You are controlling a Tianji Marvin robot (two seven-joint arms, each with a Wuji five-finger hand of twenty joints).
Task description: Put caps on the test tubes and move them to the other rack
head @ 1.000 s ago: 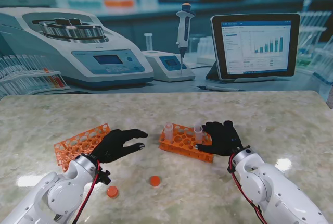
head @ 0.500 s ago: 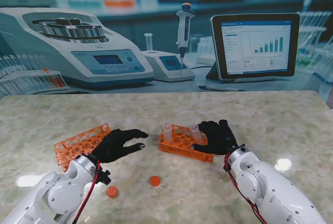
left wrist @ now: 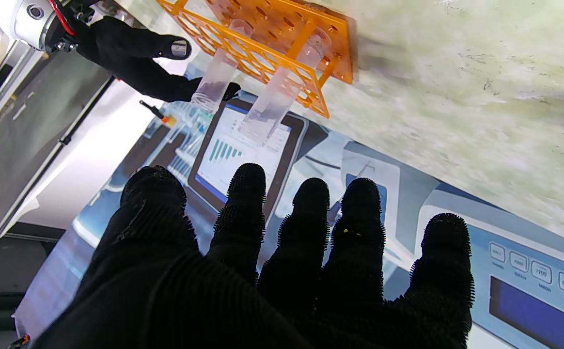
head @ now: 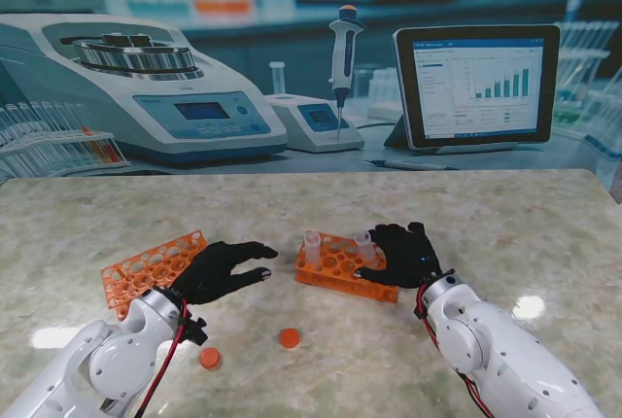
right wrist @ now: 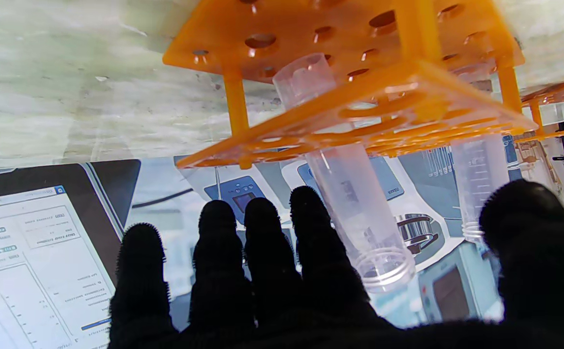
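An orange rack point(head: 337, 267) in the middle of the table holds two clear uncapped tubes, a left tube point(head: 312, 244) and a right tube point(head: 366, 242). My right hand point(head: 405, 256) is at the rack's right end, fingers apart beside the right tube. In the right wrist view this tube point(right wrist: 354, 213) stands between my fingers point(right wrist: 311, 232) and thumb, which are not closed on it. My left hand point(head: 220, 270) is held open above the table between the empty orange rack point(head: 151, 265) and the filled one. Two orange caps point(head: 290, 337) point(head: 210, 358) lie nearer to me.
The left wrist view shows the filled rack point(left wrist: 272, 43) with both tubes and my right hand point(left wrist: 132, 58) beyond it. A printed lab backdrop with a centrifuge point(head: 146, 87), pipette point(head: 344, 58) and tablet point(head: 476, 83) lines the table's far edge.
My right hand has slid a little to the left, closer around the right tube at the rack's end. The left hand and the caps have not moved.
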